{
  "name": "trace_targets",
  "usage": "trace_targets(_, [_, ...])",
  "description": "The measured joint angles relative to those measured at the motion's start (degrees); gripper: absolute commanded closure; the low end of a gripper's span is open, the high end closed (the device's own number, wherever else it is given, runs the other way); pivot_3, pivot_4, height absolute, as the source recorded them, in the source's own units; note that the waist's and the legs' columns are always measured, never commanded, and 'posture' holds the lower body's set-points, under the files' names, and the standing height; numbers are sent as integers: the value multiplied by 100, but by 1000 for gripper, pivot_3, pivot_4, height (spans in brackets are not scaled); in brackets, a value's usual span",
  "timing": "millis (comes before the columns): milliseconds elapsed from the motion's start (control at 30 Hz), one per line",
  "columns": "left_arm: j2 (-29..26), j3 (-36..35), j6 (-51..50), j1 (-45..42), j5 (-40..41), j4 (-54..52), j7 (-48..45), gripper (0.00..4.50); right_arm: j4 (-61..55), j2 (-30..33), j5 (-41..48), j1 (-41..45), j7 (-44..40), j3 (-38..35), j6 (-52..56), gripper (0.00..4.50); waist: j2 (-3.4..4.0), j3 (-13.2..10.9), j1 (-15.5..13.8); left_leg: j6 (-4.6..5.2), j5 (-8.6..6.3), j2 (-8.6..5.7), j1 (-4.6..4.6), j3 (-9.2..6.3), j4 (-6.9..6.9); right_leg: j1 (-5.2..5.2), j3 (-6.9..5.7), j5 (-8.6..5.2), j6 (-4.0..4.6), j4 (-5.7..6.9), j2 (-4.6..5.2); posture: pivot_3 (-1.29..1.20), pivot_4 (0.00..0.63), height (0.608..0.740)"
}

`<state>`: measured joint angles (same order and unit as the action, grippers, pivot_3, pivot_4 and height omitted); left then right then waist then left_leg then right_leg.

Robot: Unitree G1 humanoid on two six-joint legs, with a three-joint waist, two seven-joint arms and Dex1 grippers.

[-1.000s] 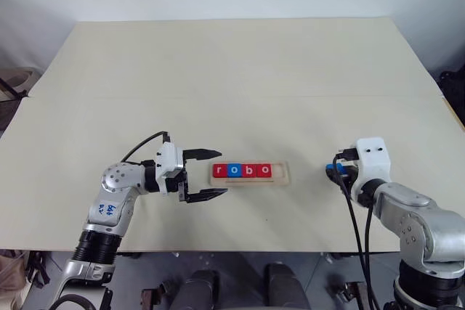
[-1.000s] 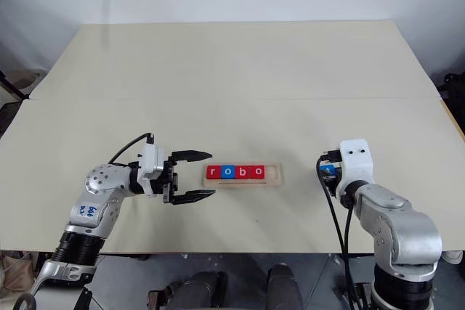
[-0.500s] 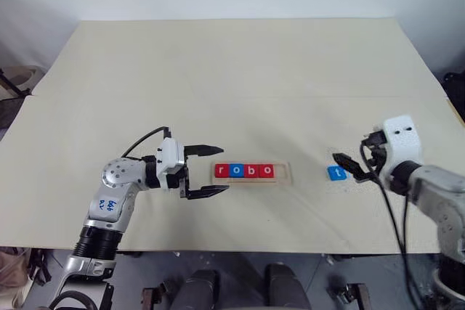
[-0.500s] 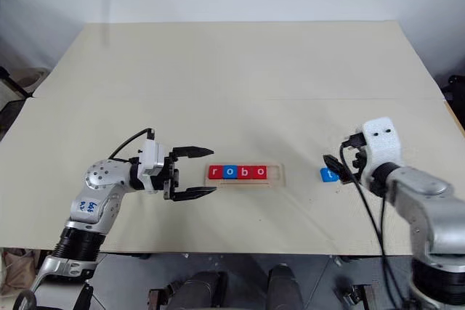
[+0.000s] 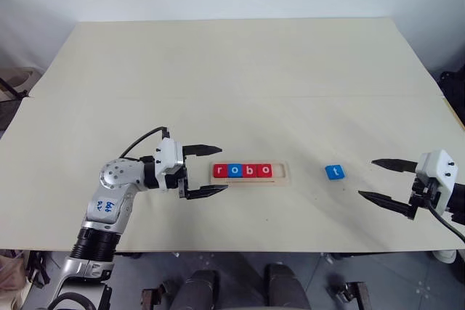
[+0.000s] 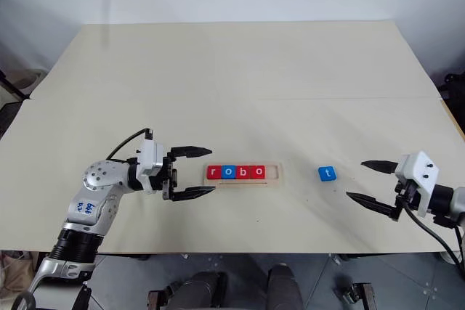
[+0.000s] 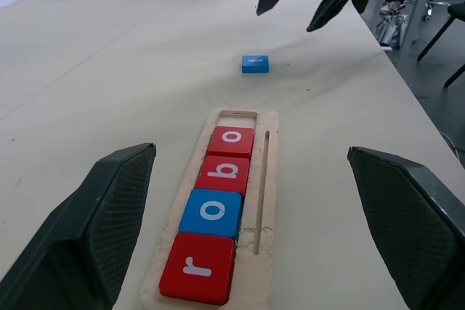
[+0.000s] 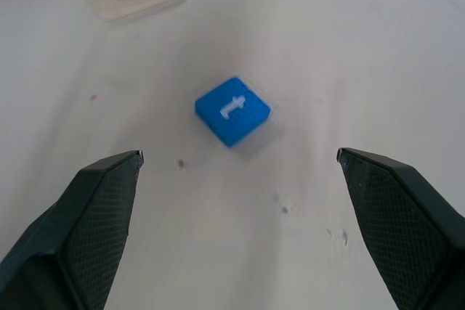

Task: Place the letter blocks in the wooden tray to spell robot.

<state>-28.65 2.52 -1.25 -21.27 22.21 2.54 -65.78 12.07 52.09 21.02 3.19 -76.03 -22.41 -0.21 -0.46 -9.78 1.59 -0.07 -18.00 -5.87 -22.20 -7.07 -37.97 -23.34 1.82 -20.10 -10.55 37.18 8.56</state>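
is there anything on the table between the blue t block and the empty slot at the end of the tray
No. The blue t block lies on bare table to the right of the tray, with nothing visible between it and the empty end slot.

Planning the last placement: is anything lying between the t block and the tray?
Nothing: only bare table lies between the t block and the tray, as the left eye view shows.

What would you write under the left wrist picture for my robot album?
Four blocks spell "robo" in the wooden tray; the blue t block waits on the table.
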Motion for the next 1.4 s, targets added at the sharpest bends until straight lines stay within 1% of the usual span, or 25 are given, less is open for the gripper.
trace_targets(133, [-66, -26, -1, 32, 1, -13, 5, 0, 345, 81, -38, 312, -215, 244, -198, 11, 0, 0, -12, 0, 0, 1, 0, -2, -2, 0, 0, 0, 0, -1, 0, 0, 150, 740])
trace_targets(300, [-81, -36, -1, 29, 2, -14, 14, 0, 517, 218, -95, 962, -445, 772, 15, 11, 1, 0, -16, 0, 0, 1, -1, -2, -4, 1, -1, 0, 0, -4, 1, 0, 150, 740])
trace_targets(400, [-76, -36, 0, 12, 2, -10, 15, 0, 828, 348, -396, 1621, -657, 1340, 34, 11, 2, 0, -9, -1, 0, 2, -1, -3, -3, 0, -1, 0, 0, -5, 1, 0, 150, 740])
trace_targets(533, [-71, -37, -2, 8, 2, -18, 24, 0, 1492, 341, -885, 2377, -896, 1975, -349, 11, 2, 0, -9, -1, 0, 1, -3, -2, -4, -1, -2, 0, 0, -8, 2, 0, 150, 740])
trace_targets(567, [-71, -36, -4, 8, 1, -17, 30, 0, 1792, 281, -1041, 2646, -955, 2155, -491, 11, 2, 0, -9, -1, 0, 1, -3, -2, -5, 0, -2, 0, 0, -8, 1, 0, 150, 740])
trace_targets(667, [-62, -33, -6, 15, 1, -46, 67, 0, 2291, 94, -1260, 3100, -1040, 2466, -784, 11, 2, 0, -9, -1, 0, 2, -3, -3, -5, -1, -3, 0, 0, -9, 1, 0, 150, 740])
trace_targets(733, [-65, -32, -7, 22, 1, -92, 76, 0, 2607, 2, -1364, 3293, -1103, 2648, -972, 396, 2, 0, -10, -1, 0, 1, -4, -4, -4, -1, -4, 0, 0, -9, 1, 0, 150, 740])
trace_targets(800, [-70, -35, -8, 34, 1, -172, 88, 0, 2856, -77, -1440, 3407, -1131, 2727, -1117, 941, 2, 0, -12, -1, 0, 1, -5, -4, -5, -1, -4, 0, 0, -10, 2, 0, 150, 740])
trace_targets(1000, [-76, -35, -49, 165, 2, -216, 164, 0, 3274, -122, -1509, 3619, -1195, 2867, -1469, 3003, 2, 0, -4, -2, 0, 3, -4, -5, -6, -1, -5, 0, 0, -9, 0, 0, 150, 740])
trace_targets(1167, [-92, -36, -60, 171, 2, -258, 190, 0, 3149, -152, -1424, 3632, -1210, 2869, -1322, 3030, 3, 0, -2, -2, 0, 2, -5, -5, -7, -2, -5, 0, 0, -8, 0, 0, 150, 740])
trace_targets(1267, [-98, -36, -60, 170, 4, -265, 188, 0, 2406, -319, -1101, 3626, -1204, 2867, -770, 3030, 5, 1, 31, -6, -1, 8, -5, -3, -5, -8, -4, 1, 2, -4, -3, 0, 150, 740])
trace_targets(1400, [-97, -35, -56, 170, 3, -261, 185, 0, 1038, -511, -745, 3626, -1116, 2899, 451, 3030, 6, 0, 0, -7, -1, 8, -8, -8, -9, -8, -6, 1, 3, -5, -3, 0, 150, 740])
